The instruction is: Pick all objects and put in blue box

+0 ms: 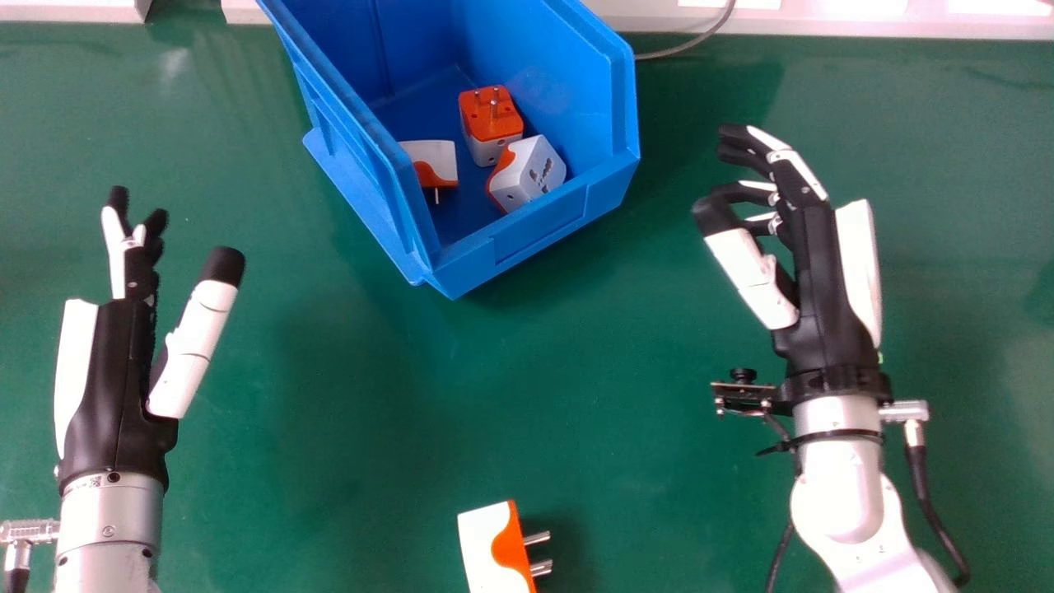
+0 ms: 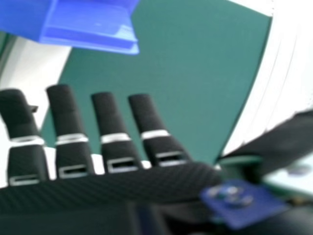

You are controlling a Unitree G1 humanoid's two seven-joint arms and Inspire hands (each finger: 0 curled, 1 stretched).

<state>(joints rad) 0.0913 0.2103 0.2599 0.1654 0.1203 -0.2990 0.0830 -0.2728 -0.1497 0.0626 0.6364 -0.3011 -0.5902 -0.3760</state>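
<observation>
The left robot hand (image 1: 115,362) is open at the left side of the head view, its fingers loosely extended and its thumb standing well out from them. The right robot hand (image 1: 815,280) is open too, over the right side of the green surface (image 1: 370,395), with fingers slightly bent and thumb apart; in the right hand view its fingers stretch out side by side, and the blue box (image 1: 539,235) shows beyond them. The box sits between the hands but farther forward, turned at an angle, with its near corner toward the robot and its far end cut off by the view's edge. A wide strip of green separates each hand from its walls. Inside are three plug adapters: an orange-faced one (image 1: 492,123) with pins up, a tilted white one (image 1: 531,173) close to the low front wall, and another (image 1: 436,156) beside the left wall, whose rim partly hides it. A fourth adapter (image 1: 486,543) lies outside (cropped by the head view's bottom edge), pins toward the right, well apart from the box, with green on both sides of it. Past the box, a grey cable (image 1: 692,41) crosses the surface's far edge.
</observation>
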